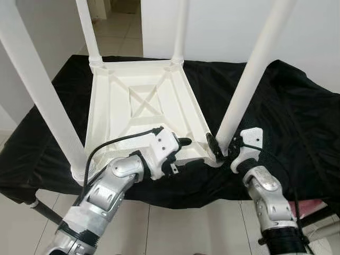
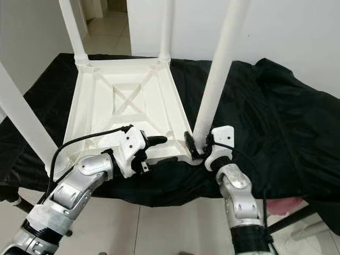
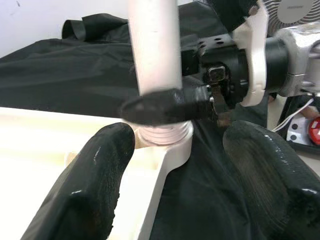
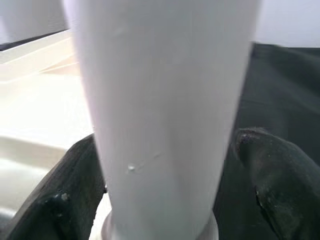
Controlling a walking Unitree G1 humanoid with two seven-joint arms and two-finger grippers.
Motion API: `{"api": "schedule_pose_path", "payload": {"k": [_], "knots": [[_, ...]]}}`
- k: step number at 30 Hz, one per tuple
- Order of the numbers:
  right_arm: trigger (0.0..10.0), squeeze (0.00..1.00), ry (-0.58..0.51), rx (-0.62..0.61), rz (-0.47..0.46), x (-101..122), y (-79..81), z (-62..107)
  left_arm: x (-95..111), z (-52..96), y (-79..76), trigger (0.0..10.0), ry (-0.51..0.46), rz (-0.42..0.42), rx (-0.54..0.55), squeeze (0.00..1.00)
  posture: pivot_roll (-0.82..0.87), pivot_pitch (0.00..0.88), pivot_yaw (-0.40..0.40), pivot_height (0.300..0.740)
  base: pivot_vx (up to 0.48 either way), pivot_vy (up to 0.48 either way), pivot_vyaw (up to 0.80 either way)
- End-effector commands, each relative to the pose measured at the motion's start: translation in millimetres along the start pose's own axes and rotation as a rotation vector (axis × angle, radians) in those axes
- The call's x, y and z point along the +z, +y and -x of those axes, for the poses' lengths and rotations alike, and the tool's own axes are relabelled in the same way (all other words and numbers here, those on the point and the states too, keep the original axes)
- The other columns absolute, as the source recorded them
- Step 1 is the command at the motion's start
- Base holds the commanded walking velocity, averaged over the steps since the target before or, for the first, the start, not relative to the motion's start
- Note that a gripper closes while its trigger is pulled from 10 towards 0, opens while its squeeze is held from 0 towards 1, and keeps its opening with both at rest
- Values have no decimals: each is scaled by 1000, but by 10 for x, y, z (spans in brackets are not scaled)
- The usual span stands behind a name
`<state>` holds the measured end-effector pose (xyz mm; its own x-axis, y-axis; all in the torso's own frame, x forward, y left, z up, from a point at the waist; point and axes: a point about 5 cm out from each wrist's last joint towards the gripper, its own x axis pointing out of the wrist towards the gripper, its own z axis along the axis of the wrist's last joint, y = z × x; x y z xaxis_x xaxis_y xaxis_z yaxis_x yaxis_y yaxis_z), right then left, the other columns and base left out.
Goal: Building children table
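We see a white tabletop (image 1: 139,106) lying upside down on a worktop (image 1: 297,122) draped in black cloth, near its front edge, with four white legs standing up from its corners. Our right gripper (image 1: 222,150) is at the front right leg (image 1: 249,79), low down where it meets its socket. In the right wrist view that leg (image 4: 162,115) stands between the two black fingers (image 4: 272,185), one on each side; whether they press it or only flank it we cannot tell. Our left gripper (image 1: 183,144) rests just above the tabletop's front edge, pointing toward that same corner. Its fingers (image 3: 95,180) are spread, with nothing between them, and the leg's socket (image 3: 167,137) lies ahead of them. The tops of all four legs are cut off by the frame. The front left leg (image 1: 37,90) is partly hidden by our left arm at its base.
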<state>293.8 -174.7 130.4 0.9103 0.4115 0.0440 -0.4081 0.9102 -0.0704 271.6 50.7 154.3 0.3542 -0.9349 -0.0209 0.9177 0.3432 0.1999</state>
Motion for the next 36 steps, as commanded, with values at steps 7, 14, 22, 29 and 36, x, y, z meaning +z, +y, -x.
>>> {"api": "schedule_pose_path", "payload": {"k": [7,14,22,29,36], "knots": [[8471,0,44,167,22,-29,-16,-88,-10,11,-51,10000,19,-1,-77,0,-71,0,1,740,0,0,0],[0,0,71,226,35,-99,-93,-104,-22,38,-76,10000,27,1,-84,0,-62,0,-2,740,0,0,0],[10000,0,68,202,18,-120,-119,-42,-15,23,-70,10000,27,2,-86,0,-72,0,3,740,0,0,0],[10000,0,66,111,-1,-128,-119,6,-24,23,-82,10000,30,4,-97,0,-85,0,12,740,0,0,0],[10000,0,82,-118,-4,-154,-119,36,-29,15,-88,10000,32,7,-108,0,-94,0,15,740,0,0,0]]}}
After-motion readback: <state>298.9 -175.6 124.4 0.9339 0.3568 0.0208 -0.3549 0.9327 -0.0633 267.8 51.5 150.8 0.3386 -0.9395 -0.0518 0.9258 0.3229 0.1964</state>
